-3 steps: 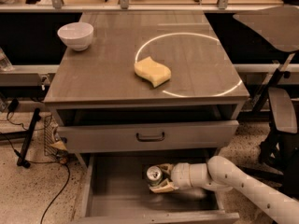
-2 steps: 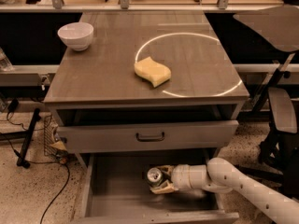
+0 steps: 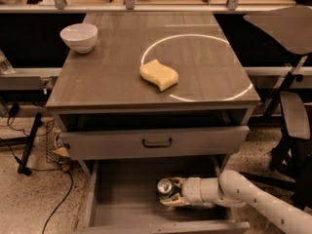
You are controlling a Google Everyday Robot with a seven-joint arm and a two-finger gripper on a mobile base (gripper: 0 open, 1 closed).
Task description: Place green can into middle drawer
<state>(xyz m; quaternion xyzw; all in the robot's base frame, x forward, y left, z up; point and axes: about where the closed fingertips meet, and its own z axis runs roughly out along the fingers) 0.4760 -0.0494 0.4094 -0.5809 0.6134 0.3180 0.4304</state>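
Hardly anything has shifted since a second ago. Green can [image 3: 165, 186] upright inside the middle drawer [image 3: 122, 201], low over the floor; I can't tell if it's touching down. My hand [image 3: 169, 192] is opening around the can. Left, I judge: finish releasing, pull the arm out. Sponge [image 3: 159, 74] and bowl [image 3: 79, 36] sit on the tabletop [image 3: 107, 77].

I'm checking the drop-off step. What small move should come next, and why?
Probably finish opening the hand. The green can is upright and low inside the open middle drawer, well within the drawer's walls, so letting go should leave the can standing there.
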